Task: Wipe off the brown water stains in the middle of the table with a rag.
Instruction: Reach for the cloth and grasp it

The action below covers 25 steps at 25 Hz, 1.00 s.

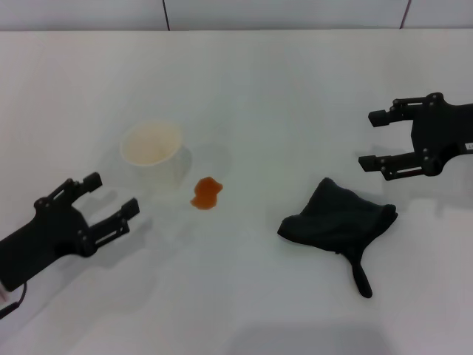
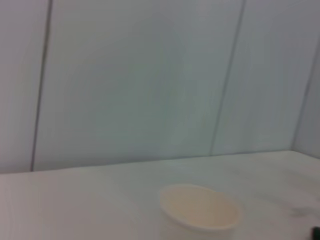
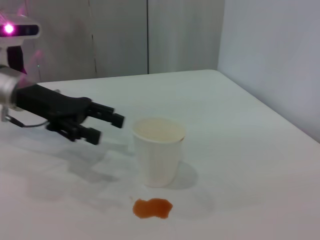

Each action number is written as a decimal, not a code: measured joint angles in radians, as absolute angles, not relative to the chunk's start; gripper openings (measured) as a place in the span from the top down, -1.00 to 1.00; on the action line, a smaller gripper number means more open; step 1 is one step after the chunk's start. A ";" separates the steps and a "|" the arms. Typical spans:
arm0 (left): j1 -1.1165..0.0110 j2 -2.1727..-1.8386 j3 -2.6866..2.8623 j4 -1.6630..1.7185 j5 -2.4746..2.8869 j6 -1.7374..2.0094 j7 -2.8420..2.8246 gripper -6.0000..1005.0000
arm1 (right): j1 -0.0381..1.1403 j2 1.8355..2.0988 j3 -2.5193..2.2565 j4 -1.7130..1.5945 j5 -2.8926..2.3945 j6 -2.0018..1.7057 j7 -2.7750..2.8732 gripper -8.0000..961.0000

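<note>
A robot with 2 arms faces a spill on a white worktop (image 1: pixel 295 89). The brown water stains (image 1: pixel 206 193), really 1 small orange-brown blot, sit near the middle, just beside the base of a white paper cup (image 1: pixel 154 151) that stands upright at about 10 o'clock from the blot.

The rag (image 1: pixel 336 220), a bunched black cloth with a thin tail trailing toward 5 o'clock, lies flat on the worktop at 3 o'clock from the blot and well apart from it, so the wipe has evidently not begun.

The right gripper (image 1: pixel 377 140) hangs at about 1 o'clock from the rag, its fingers spread wide and holding nothing, placed as if to come down on the cloth; being the nearer arm, it looks the likely one to do the wiping.

The left gripper (image 1: pixel 114 200) is moving at 8 o'clock from the cup, fingers likewise parted and empty, clear of both cup and blot. The cup's closeness to the stain could make it easy to knock during the wipe.
</note>
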State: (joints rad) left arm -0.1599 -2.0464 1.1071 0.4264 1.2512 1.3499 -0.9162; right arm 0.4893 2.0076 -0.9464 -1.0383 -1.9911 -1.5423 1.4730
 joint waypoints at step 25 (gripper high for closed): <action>-0.191 -2.003 0.997 1.122 1.876 1.708 -1.527 -0.72 | 0.541 2.002 -1.034 -1.174 -2.090 -1.689 1.706 -0.60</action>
